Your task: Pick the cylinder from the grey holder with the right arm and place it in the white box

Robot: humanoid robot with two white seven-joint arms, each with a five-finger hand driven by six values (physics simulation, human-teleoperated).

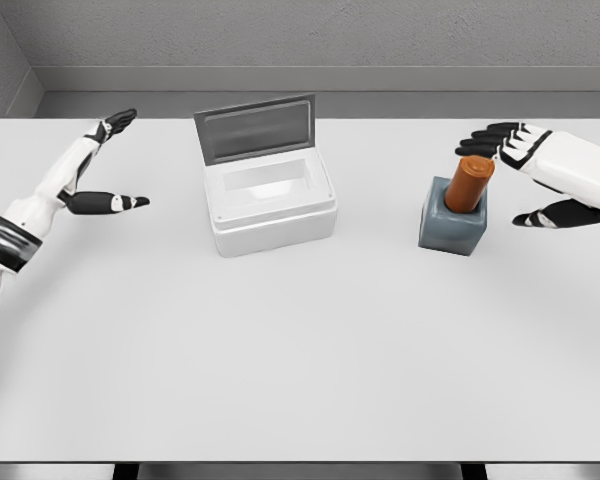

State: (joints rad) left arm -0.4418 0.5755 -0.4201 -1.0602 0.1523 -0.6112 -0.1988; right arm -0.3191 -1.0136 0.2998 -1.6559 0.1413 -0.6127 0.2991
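- Right robot hand (525, 175) is hovering spread wide, just beside the orange cylinder (469, 184), holding nothing.
- Cylinder is sitting tilted in the grey holder (452, 225).
- White box (270, 205) is standing open on the worktop (300, 350).
- Left robot hand (105, 165) is resting open, far left.

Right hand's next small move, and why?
Probably close the right hand around the orange cylinder: its fingers are spread just right of the cylinder, which stands tilted in the grey holder, ungrasped. The white box is open.
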